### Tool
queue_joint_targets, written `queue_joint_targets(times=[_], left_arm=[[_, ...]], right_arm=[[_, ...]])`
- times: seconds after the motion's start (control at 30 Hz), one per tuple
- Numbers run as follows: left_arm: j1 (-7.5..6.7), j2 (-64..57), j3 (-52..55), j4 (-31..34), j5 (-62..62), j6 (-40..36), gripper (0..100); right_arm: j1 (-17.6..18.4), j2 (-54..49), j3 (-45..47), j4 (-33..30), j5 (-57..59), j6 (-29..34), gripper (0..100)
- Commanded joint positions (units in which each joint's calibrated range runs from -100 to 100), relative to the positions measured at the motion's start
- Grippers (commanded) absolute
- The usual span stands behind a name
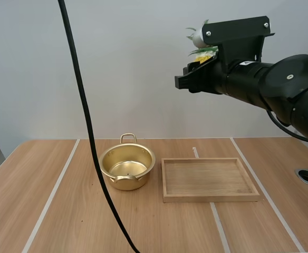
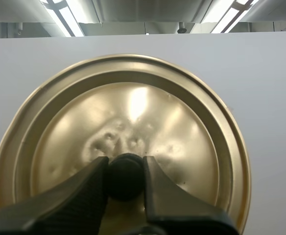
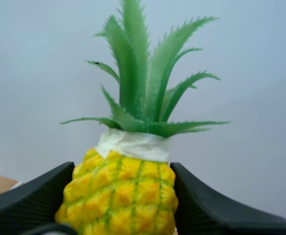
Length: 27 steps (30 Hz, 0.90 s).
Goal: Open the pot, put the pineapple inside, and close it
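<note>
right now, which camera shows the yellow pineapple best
The right wrist view: the yellow toy pineapple with green leaves sits close, pinched by the right end effector. The high view catches just leaf tips and a yellow sliver. The left wrist view faces the round gold lid.

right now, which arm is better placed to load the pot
Right. The right end effector grips the pineapple, and the pot stands open. The left end effector is occupied pinching the lid by its knob.
</note>
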Motion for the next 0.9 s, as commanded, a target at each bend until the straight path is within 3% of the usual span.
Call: queue_joint_targets(times=[0.0, 0.23, 0.57, 0.87], left_arm=[[0.11, -0.3, -0.4, -0.5, -1.4, -0.2, 0], [0.11, -0.3, -0.4, -0.5, -1.4, -0.2, 0], [0.11, -0.3, -0.4, -0.5, -1.4, -0.2, 0], [0.11, -0.3, -0.4, -0.5, -1.4, -0.2, 0]], right_arm=[[0.0, 0.8, -0.5, 2.4, 0.3, -0.8, 0], [0.0, 6.3, -0.5, 6.6, 4.8, -6.0, 0], [0.0, 14.5, -0.5, 26.6, 22.3, -27.7, 0], [0.0, 22.2, -0.5, 31.0, 32.8, -34.1, 0]])
